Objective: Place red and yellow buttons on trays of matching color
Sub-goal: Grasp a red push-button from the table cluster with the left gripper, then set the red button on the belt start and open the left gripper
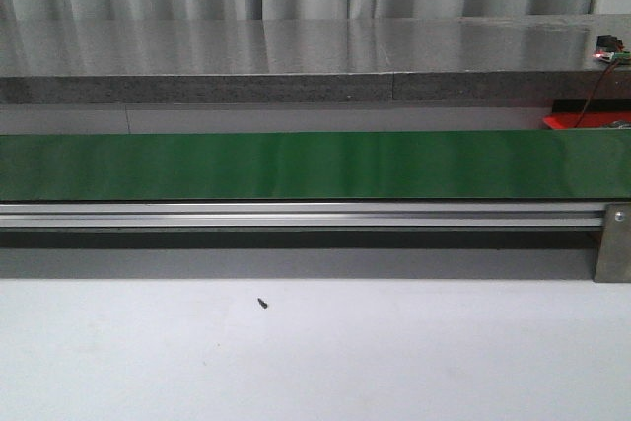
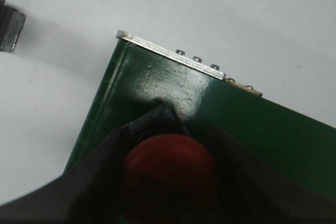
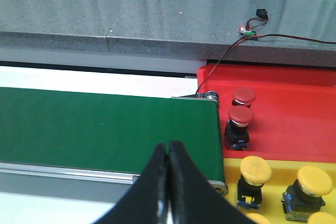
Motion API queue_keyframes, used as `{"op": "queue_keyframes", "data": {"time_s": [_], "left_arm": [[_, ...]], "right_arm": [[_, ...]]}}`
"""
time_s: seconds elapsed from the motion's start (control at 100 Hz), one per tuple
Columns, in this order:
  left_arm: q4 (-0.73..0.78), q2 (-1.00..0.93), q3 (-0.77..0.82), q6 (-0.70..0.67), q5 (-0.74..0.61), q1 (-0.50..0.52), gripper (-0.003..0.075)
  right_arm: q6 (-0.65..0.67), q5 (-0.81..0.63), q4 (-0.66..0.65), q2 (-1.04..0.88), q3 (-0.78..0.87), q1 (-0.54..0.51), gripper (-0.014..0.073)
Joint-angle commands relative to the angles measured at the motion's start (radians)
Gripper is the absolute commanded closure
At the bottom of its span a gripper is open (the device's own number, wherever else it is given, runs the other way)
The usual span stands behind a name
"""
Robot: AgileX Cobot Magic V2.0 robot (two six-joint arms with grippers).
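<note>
Long green conveyor belt [image 1: 296,166] stretching flat across the white table [image 1: 315,352] from one side to the other, with a silver metal rail [image 1: 296,214] along its near edge. Plenty of bare green on top in the front view. Grey stone shelf [image 1: 296,56] just behind it.

Red plastic tray [image 3: 294,108] sitting past the right end of the belt, yellow plastic tray [image 3: 273,182] right beside it, nearer the robot. Two round red push buttons [image 3: 242,115] standing up in the red tray, close to the belt's end. Several round yellow push buttons [image 3: 255,174] standing in the yellow tray.

Left black claw [image 2: 168,182] over the belt's left corner, near the metal edge, closed around one red button with a dark base [image 2: 168,174]. Button snug between both fingers, red cap facing the camera.

Right black claw [image 3: 168,182] above the belt's near edge, fingers pressed together, holding nothing. Trays just to its side.

Tiny dark speck [image 1: 262,303] alone on the white table.
</note>
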Motion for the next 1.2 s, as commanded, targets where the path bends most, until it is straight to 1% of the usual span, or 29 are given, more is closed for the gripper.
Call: {"op": "queue_keyframes", "data": {"time_s": [0.0,0.2,0.27,0.34,0.44,0.49,0.52,0.63,0.68,0.77,0.87,0.99,1.09,1.19], "left_arm": [[-0.010,-0.065,-0.015,0.006,-0.019,-0.006,0.0477],[-0.008,-0.065,0.003,0.008,-0.012,-0.006,0.0475],[-0.008,-0.065,0.003,0.018,-0.012,-0.006,0.0451],[-0.019,-0.065,0.003,0.044,-0.012,-0.006,0.0379],[-0.032,-0.065,0.003,0.044,-0.012,-0.006,0.0230],[-0.040,-0.065,0.002,0.044,-0.012,-0.006,0.0180],[-0.047,-0.068,0.000,0.044,-0.012,-0.006,0.0165],[-0.066,-0.082,-0.018,0.059,-0.015,-0.006,0.0164],[-0.073,-0.102,-0.022,0.064,-0.036,-0.006,0.0164],[-0.069,-0.153,-0.022,0.064,-0.116,-0.006,0.0164],[-0.019,-0.196,-0.022,0.053,-0.207,0.009,0.0164],[0.051,-0.204,-0.024,-0.010,-0.226,0.057,0.0164],[0.051,-0.180,-0.024,-0.048,-0.215,0.112,0.0164],[0.051,-0.145,-0.024,-0.050,-0.215,0.161,0.0164]], "right_arm": [[-0.010,-0.078,0.006,0.003,-0.025,0.002,0.0660],[-0.010,-0.078,0.006,0.003,-0.025,0.002,0.0660],[-0.010,-0.078,0.006,0.003,-0.025,0.002,0.0660],[-0.010,-0.078,0.006,0.003,-0.025,0.002,0.0660],[-0.010,-0.078,0.006,0.003,-0.025,0.002,0.0660],[-0.010,-0.078,0.006,0.003,-0.025,0.002,0.0660],[-0.010,-0.078,0.006,0.003,-0.025,0.002,0.0660],[-0.010,-0.078,0.006,0.003,-0.025,0.002,0.0660],[-0.010,-0.078,0.006,0.003,-0.025,0.002,0.0660],[-0.010,-0.078,0.006,0.003,-0.025,0.002,0.0660],[-0.010,-0.078,0.006,0.003,-0.025,0.002,0.0660],[-0.010,-0.078,0.006,0.003,-0.025,0.002,0.0660],[-0.010,-0.078,0.006,0.003,-0.025,0.002,0.0660],[-0.010,-0.078,0.006,0.003,-0.025,0.002,0.0660]]}}
